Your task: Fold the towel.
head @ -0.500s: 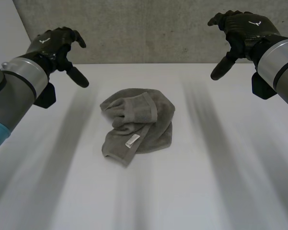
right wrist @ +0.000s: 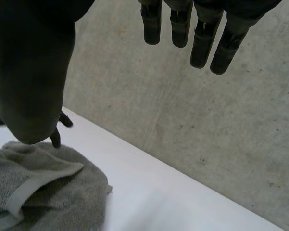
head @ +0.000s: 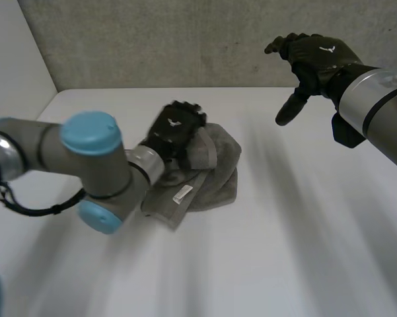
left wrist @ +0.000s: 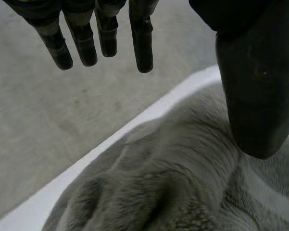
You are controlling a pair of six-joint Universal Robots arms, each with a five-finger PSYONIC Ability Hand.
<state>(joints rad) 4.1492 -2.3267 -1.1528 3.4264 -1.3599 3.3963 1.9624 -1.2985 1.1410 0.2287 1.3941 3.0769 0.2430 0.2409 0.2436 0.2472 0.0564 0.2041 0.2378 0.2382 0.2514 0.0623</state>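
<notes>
One towel (head: 215,173) is seen, grey and crumpled into a loose heap near the middle of the single white table (head: 304,238). One hemmed edge is turned up over the top of the heap, and one small white label (head: 181,194) is shown on the fold nearest the camera.

Two black hands are counted. The left hand (head: 176,127) is held over the far left part of the towel, the left arm being bent across the table in front of it. In the left wrist view its fingers are seen straight and set apart from the thumb, with nothing pinched; whether the cloth is touched cannot be told.

The right hand (head: 315,56) is raised well apart from the towel, before the grey concrete wall (head: 185,39). Its fingers are extended, the thumb is spread wide, and nothing is held.
</notes>
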